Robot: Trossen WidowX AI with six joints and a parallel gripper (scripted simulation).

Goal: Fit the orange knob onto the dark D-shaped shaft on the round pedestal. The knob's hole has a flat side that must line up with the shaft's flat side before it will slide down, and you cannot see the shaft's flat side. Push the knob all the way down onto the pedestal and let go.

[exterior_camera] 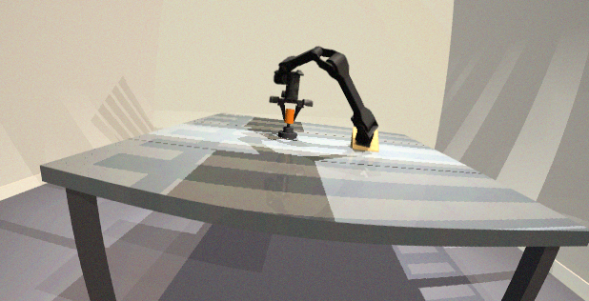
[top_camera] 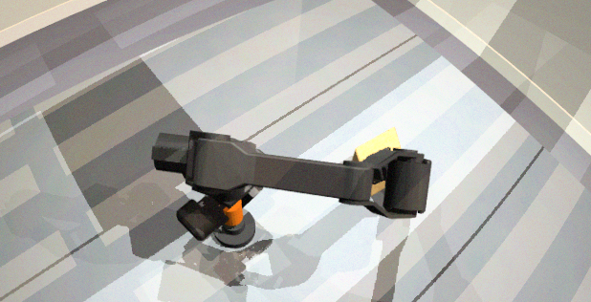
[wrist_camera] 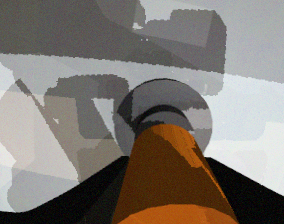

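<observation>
The orange knob (top_camera: 232, 214) (exterior_camera: 289, 115) (wrist_camera: 173, 189) stands upright between the fingers of my gripper (top_camera: 229, 218) (exterior_camera: 289, 118), which is shut on it. The knob hangs straight over the dark round pedestal (top_camera: 239, 238) (exterior_camera: 288, 135) (wrist_camera: 201, 117). Its lower end is at the top of the dark shaft (exterior_camera: 289, 127) (wrist_camera: 154, 115), and a gap shows between knob and pedestal. In the wrist view the knob covers most of the shaft, and the shaft's flat side is hidden.
The arm reaches over from its base on a yellow block (top_camera: 380, 142) (exterior_camera: 373, 146) to the right of the pedestal. The grey table (exterior_camera: 238, 198) carries patterned light and shadow; its edges lie far from the pedestal.
</observation>
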